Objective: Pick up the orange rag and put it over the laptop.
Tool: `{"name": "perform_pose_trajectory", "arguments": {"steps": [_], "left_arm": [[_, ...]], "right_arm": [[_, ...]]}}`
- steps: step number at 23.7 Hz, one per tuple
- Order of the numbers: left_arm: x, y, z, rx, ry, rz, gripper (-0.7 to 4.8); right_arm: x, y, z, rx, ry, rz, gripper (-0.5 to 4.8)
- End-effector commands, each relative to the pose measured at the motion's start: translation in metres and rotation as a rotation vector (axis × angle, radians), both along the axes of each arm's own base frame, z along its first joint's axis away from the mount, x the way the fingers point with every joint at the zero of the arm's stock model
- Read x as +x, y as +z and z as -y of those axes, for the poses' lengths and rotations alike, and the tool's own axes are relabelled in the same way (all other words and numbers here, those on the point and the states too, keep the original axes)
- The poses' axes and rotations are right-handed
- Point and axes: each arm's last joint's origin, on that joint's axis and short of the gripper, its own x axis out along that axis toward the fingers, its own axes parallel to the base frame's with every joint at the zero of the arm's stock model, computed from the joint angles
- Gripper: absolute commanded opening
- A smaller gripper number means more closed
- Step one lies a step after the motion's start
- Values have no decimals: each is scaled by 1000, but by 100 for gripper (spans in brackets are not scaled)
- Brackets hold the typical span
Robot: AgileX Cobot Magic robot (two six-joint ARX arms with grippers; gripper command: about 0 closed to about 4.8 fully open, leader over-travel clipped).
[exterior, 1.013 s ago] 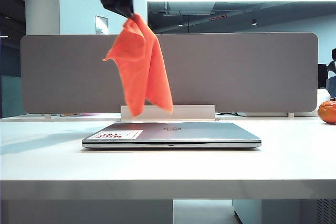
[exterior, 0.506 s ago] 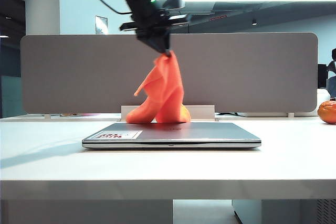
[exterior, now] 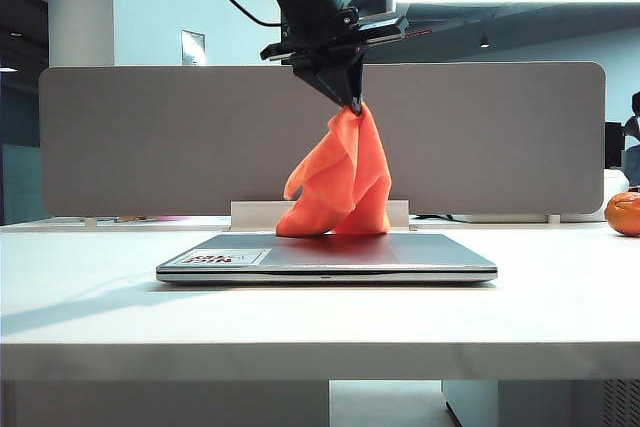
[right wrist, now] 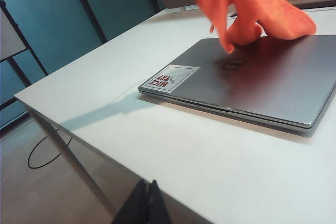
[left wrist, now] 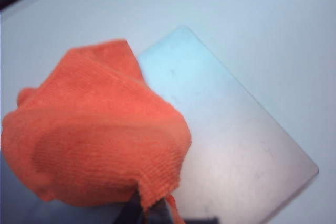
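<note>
Pickup is done. Left gripper [exterior: 352,105] is above the laptop [exterior: 330,255], fingers clamped on the top corner of the orange rag [exterior: 340,177]. The rag hangs bunched, with its lower folds touching the rear part of the lid; most of the lid, including the white sticker [exterior: 218,258], is uncovered. Laptop is closed and flat on the tabletop [exterior: 320,322].

Right gripper [right wrist: 148,201] sits low off the tabletop edge, fingers closed on nothing, well apart from the laptop.

Left to do, I'd say: drape the rag out across the lid and release.
</note>
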Motion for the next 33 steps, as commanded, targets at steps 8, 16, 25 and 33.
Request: {"name": "perform_pose_trajectory", "arguments": {"steps": [8, 16, 25, 33], "left_arm": [[-12, -14, -10, 98, 43, -198, -6], [-7, -48, -6, 182, 58, -323, 289], [-7, -38, -6, 153, 56, -291, 468], [-11, -10, -11, 124, 68, -226, 252]], "right_arm": [[0, 0, 0, 0, 1, 9, -4], [0, 0, 0, 0, 1, 8, -4], [0, 0, 0, 0, 1, 8, -4], [0, 0, 0, 0, 0, 8, -4]]}}
